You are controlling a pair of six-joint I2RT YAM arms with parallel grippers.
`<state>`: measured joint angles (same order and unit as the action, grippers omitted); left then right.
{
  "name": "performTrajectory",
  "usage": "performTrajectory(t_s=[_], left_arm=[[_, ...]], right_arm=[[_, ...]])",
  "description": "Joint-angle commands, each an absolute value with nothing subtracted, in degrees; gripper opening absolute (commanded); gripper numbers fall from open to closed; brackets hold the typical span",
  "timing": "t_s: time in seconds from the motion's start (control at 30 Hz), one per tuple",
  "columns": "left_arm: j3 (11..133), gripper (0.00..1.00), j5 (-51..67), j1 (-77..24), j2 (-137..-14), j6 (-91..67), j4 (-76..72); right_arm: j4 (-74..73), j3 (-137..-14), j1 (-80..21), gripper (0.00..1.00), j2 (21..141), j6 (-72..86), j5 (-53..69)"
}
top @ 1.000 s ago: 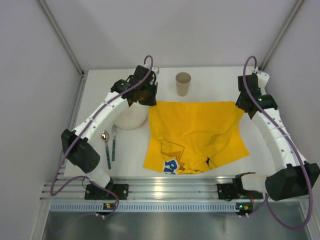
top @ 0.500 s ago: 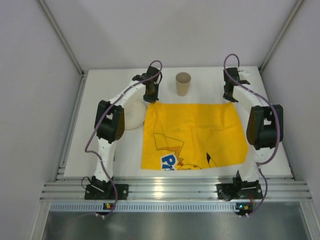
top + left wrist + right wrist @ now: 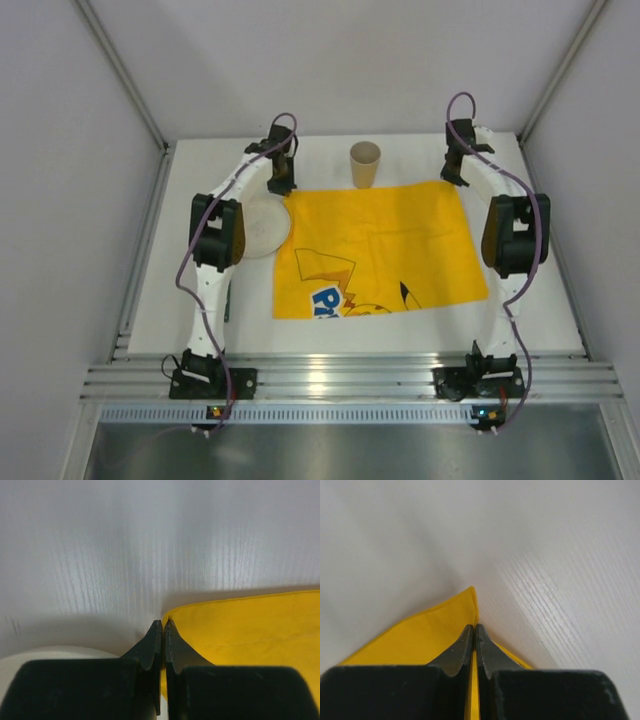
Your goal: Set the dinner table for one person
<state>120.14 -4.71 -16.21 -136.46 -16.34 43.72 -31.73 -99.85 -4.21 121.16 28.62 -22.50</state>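
A yellow printed cloth placemat (image 3: 375, 250) lies spread on the white dinner table (image 3: 520, 300). My left gripper (image 3: 279, 187) is shut on the placemat's far left corner (image 3: 172, 617). My right gripper (image 3: 458, 180) is shut on its far right corner (image 3: 467, 597). Both arms are stretched far out. A white plate (image 3: 262, 226) lies left of the placemat, partly under the left arm. A tan paper cup (image 3: 365, 165) stands upright just beyond the placemat's far edge, between the two grippers. The spoon and other cutlery are hidden by the left arm.
Grey walls (image 3: 80, 200) close in the table on the left, back and right. An aluminium rail (image 3: 340, 380) runs along the near edge with both arm bases on it. The plate's rim (image 3: 60, 652) shows beside the left fingers.
Both arms have reached further toward the back wall, pulling the placemat's far corners away and to the left. The cloth was bunched and is now stretched nearly flat, its far edge close to the cup.
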Motion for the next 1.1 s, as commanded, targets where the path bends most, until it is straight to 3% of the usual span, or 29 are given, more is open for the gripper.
performTrajectory(t_s=[0.0, 0.03, 0.17, 0.2, 0.23, 0.27, 0.3, 0.33, 0.37, 0.53, 0.6, 0.67, 0.8, 1.07], left_arm=[[123.49, 0.00, -3.26, -15.12, -137.37, -15.56, 42.63], [123.49, 0.00, -2.82, -14.86, -137.37, -15.56, 42.63], [124.80, 0.67, -6.56, -14.15, -134.93, -16.34, 45.07], [125.15, 0.70, -7.55, -13.98, -133.78, -16.61, 45.70], [124.98, 0.75, -8.69, -13.45, -132.55, -16.96, 46.14], [124.63, 0.87, -9.31, -13.19, -131.23, -17.05, 46.32], [123.41, 0.91, -10.10, -12.92, -127.91, -16.79, 46.32], [122.70, 0.93, -10.37, -12.75, -126.40, -16.61, 46.32], [121.83, 0.94, -10.63, -12.31, -124.82, -16.35, 46.49], [107.43, 0.94, -12.22, -9.50, -113.94, -16.87, 46.32], [97.97, 0.93, -11.69, -8.44, -110.23, -16.53, 44.13], [93.10, 0.85, -10.64, -6.95, -105.94, -16.44, 41.93], [81.42, 0.84, -10.46, -5.80, -101.87, -15.56, 37.10], [74.97, 0.78, -5.89, 1.93, -103.70, -15.47, 30.24]], right_arm=[[-32.08, -103.97, -3.78, 0.00, 121.90, 29.18, -21.71], [-32.78, -104.15, -3.78, 0.00, 122.08, 29.18, -21.97], [-33.31, -102.75, -3.78, 0.00, 121.21, 27.61, -21.71], [-33.05, -102.31, -3.69, 0.06, 120.77, 27.08, -21.45], [-32.87, -101.70, -3.69, 0.36, 119.98, 26.72, -21.10], [-32.78, -100.82, -3.78, 0.56, 119.45, 26.37, -21.18], [-32.78, -100.38, -3.69, 0.77, 118.92, 25.93, -21.18], [-32.78, -100.02, -3.78, 0.93, 118.31, 25.93, -21.62], [-32.96, -99.85, -3.69, 1.00, 117.00, 25.75, -22.58], [-38.40, -100.37, -3.78, 1.00, 112.16, 26.19, -25.22], [-39.63, -97.22, -3.87, 1.00, 107.60, 27.15, -24.88], [-39.55, -93.54, -4.13, 1.00, 101.47, 27.51, -23.48], [-41.65, -83.34, -7.54, 1.00, 91.25, 27.42, -21.88], [-48.43, -70.08, -15.73, 1.00, 72.36, 26.72, -19.96]])
